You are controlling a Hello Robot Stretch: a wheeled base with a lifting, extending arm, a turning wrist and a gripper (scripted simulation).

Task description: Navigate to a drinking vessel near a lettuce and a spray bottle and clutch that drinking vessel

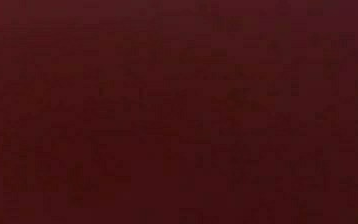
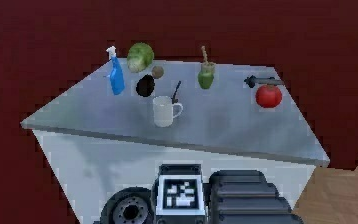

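Observation:
A white mug (image 2: pixel 167 111) with a dark stick-like thing behind it stands on the grey-topped counter (image 2: pixel 107 120), toward its front middle. Behind it to the left stand a blue spray bottle (image 2: pixel 115 76) and a green lettuce (image 2: pixel 140 55). A dark egg-shaped thing (image 2: pixel 143 88) lies between them and the mug. At the arm side view's bottom edge sit a white marker square (image 2: pixel 182 195) and, right of it, the gripper's dark body (image 2: pixel 128 208), low in front of the counter. I cannot make out its far end, so I cannot tell whether it holds anything.
A green cup with a stick in it (image 2: pixel 206 74), a red round fruit (image 2: pixel 269 96) and a small dark object (image 2: pixel 259 80) stand on the counter's right half. A dark red wall (image 1: pixel 177 110) stands close ahead. Brown floor (image 2: pixel 342 195) shows right of the counter.

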